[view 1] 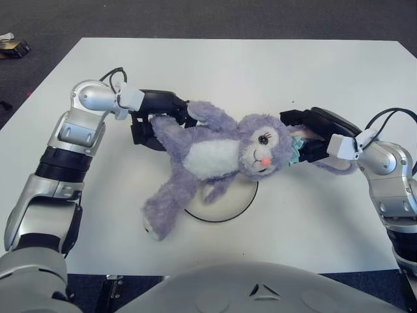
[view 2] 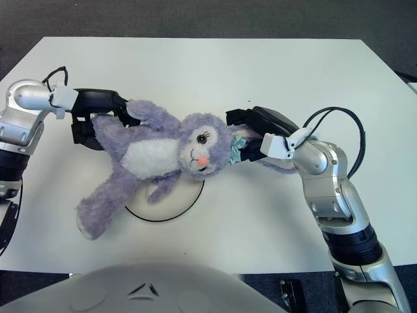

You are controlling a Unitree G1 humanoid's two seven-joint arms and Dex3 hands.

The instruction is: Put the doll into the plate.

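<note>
My left hand (view 1: pixel 156 120) and right hand (view 1: pixel 311 135) grip the doll (view 1: pixel 212 153) over the plate (view 1: pixel 225 205) on the table (view 1: pixel 260 72).

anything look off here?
Nothing damaged. The purple plush bunny hangs stretched between the left hand on its leg and the right hand at its ears, lying diagonally over the plate, one leg trailing past the rim.

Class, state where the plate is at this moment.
The plate sits mid-table, mostly hidden under the doll, which the left hand and right hand hold.
</note>
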